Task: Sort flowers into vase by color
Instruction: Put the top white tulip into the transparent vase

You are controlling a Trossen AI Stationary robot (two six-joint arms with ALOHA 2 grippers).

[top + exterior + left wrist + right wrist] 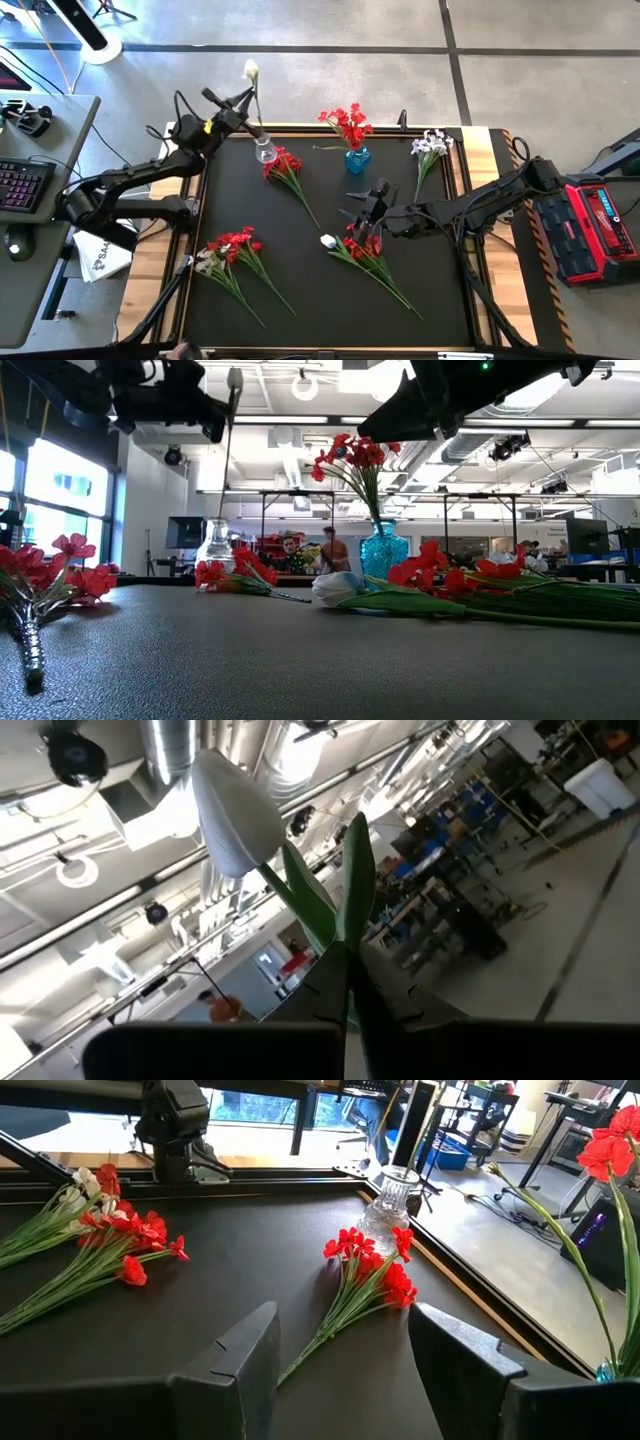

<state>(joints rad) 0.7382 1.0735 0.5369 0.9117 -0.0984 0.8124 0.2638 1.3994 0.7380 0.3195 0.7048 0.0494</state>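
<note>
The left arm is reaching toward the far left corner of the counter (300, 300), its hand (243, 100) raised and clamped shut. The right arm is stretching inward low, its hand (362, 212) standing open mid-counter.

This is a robotics lab or workshop in a large industrial hall. The wood-framed table with a black mat (330, 290) stands on a grey concrete floor (540, 90). Overhead run silver ventilation ducts (165, 760) and white ceiling strip lights (300, 420). A desk with a backlit keyboard (22, 185) sits beside it, and 2 people (335, 550) work among distant benches.
</note>
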